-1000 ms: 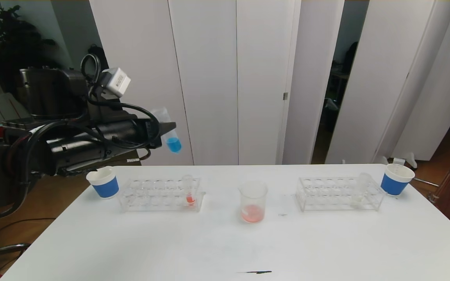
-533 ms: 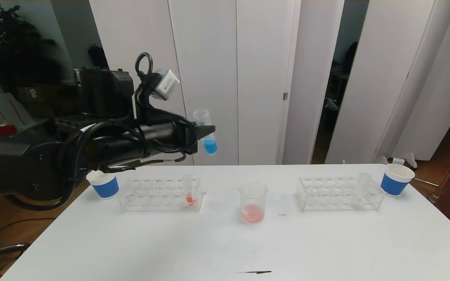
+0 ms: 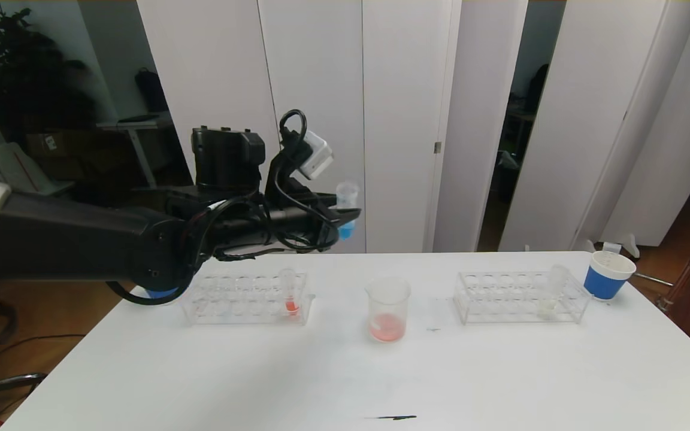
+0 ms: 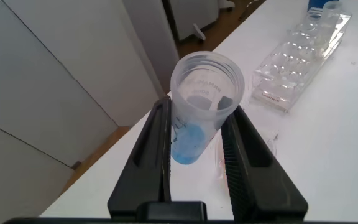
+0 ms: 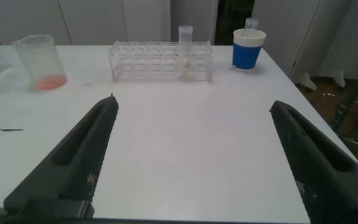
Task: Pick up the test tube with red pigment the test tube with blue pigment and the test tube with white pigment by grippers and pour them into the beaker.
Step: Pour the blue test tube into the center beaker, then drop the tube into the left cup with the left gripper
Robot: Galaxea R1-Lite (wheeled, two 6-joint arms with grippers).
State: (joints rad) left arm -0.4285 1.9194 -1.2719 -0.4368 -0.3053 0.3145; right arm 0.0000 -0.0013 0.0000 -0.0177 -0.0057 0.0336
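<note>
Left end effector [image 3: 345, 218] clamped, aloft

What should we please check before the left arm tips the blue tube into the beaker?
1. Grip: left claw shut on the blue tube, pads on both sides: ok.
2. Tube upright, blue liquid at its bottom, none spilled: ok.
3. Tube over the beaker: not ok; it hangs up and to the left of it.
4. Beaker upright, red liquid inside, room left: ok.
5. Path clear: right claw open, low over the table, away from the beaker: ok.
6. White tube waiting in the right rack: ok.
</note>
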